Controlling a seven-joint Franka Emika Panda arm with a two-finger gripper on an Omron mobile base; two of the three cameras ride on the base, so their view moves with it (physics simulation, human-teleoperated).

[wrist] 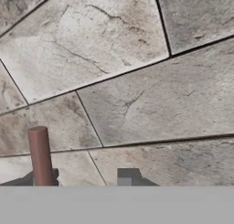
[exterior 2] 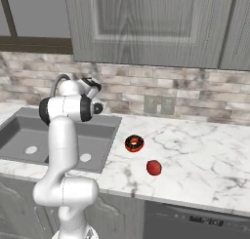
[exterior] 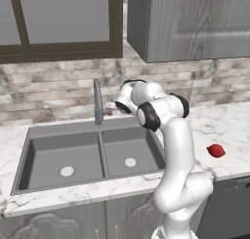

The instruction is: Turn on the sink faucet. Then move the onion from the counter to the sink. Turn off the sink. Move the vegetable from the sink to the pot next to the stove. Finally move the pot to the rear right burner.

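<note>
We are at the first step: our gripper [exterior: 113,109] sits at the reddish lever [wrist: 40,155] behind the sink [exterior: 29,161], at three o'clock of the sink faucet [exterior: 97,102]; the jaws stand open, and we cannot see water. The onion [exterior 2: 134,143] lies on the counter [exterior 2: 195,150], at three o'clock of the sink; everything else remains.

My arm rises from the base at the counter's [exterior: 229,121] front edge, folds at the elbow and reaches forward and to my left over the sink's [exterior: 29,150] right basin, toward its rear rim. My gripper [wrist: 84,177] points at the wall tiles, its two dark finger tips [wrist: 128,176] apart, with a reddish rod [wrist: 40,155] standing in front of the left one.
</note>
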